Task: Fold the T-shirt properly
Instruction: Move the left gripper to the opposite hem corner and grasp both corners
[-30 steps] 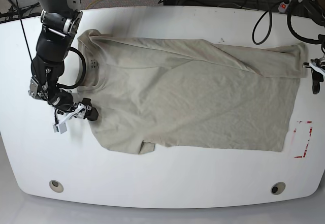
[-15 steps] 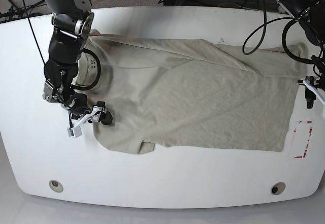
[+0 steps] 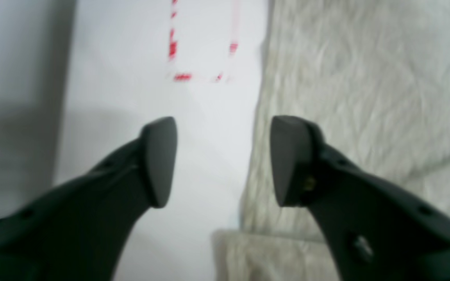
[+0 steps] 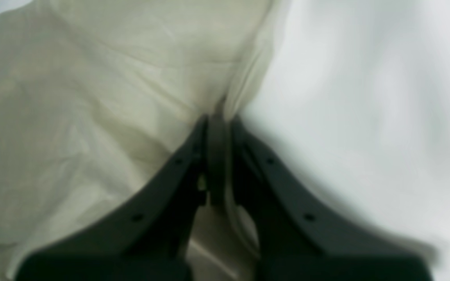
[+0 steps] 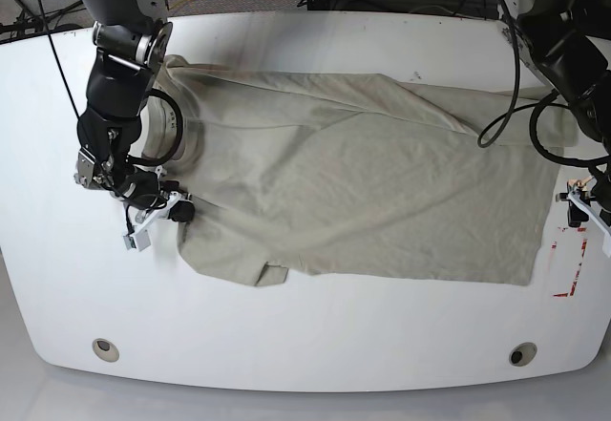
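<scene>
Right gripper point(image 4: 218, 128) just clamped the T-shirt point(image 4: 92, 97) shoulder edge; left gripper point(image 3: 223, 160) spread, still well above the shirt's edge, unclamped. Lower the left gripper next.

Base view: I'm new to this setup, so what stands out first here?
A wrinkled T-shirt sprawls across most of the white table. The right gripper is pinched shut on its edge at the view's left; the left gripper hangs open at the opposite edge, near red markings.
</scene>
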